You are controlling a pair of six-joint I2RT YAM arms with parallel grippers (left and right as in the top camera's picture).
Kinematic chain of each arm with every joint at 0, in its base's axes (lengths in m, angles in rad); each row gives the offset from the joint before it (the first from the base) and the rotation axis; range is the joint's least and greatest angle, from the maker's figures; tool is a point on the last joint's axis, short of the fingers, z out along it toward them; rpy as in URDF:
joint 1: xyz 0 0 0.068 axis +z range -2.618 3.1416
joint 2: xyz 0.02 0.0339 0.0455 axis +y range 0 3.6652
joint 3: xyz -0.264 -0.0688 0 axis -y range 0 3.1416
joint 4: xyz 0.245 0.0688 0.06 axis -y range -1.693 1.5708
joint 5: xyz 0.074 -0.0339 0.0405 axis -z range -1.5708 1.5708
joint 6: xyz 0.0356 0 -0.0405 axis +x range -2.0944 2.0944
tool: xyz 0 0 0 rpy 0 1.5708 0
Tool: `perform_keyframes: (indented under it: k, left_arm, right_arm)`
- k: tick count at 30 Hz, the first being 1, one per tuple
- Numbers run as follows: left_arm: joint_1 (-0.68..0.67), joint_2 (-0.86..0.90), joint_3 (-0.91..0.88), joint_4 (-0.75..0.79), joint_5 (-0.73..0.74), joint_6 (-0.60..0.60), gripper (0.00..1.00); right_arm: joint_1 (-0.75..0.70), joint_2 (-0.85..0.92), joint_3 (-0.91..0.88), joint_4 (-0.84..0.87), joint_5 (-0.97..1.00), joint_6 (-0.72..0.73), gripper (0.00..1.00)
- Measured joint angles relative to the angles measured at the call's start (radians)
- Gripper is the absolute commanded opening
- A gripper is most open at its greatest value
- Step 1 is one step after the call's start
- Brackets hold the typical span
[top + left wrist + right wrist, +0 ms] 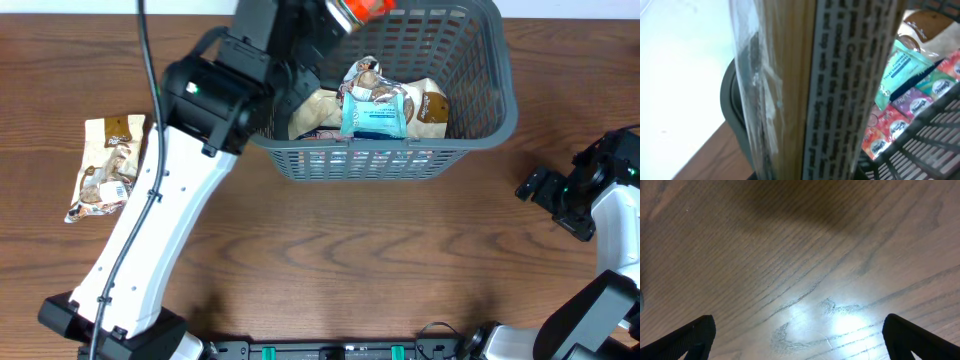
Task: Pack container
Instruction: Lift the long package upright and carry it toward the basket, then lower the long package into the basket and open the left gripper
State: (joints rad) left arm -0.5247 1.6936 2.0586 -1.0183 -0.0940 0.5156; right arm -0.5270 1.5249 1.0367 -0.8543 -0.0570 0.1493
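Over the grey basket (480, 95), my left gripper (352, 12) pinches an orange snack packet (362, 8); my right gripper (800, 335) hangs spread above the bare wooden table (800, 255).

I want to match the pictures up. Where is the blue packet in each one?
Overhead: the blue packet lies in the middle of the basket, on the other snacks.
Left wrist: upper right, behind the packet the left claw holds.
Right wrist: not in it, only table.
Shared landmark: the basket's slotted wall.
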Motion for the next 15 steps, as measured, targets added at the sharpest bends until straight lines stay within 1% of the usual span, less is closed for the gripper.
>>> perform_keyframes:
  k: [7, 15]
  left_arm:
    - [0.005, 0.000, 0.000, 0.004, -0.028, 0.076, 0.06]
    - [0.004, 0.007, 0.000, 0.079, -0.038, 0.155, 0.06]
  right_arm:
    - [0.000, 0.000, 0.000, 0.000, 0.000, 0.000, 0.99]
    - [0.000, 0.000, 0.000, -0.001, 0.000, 0.000, 0.99]
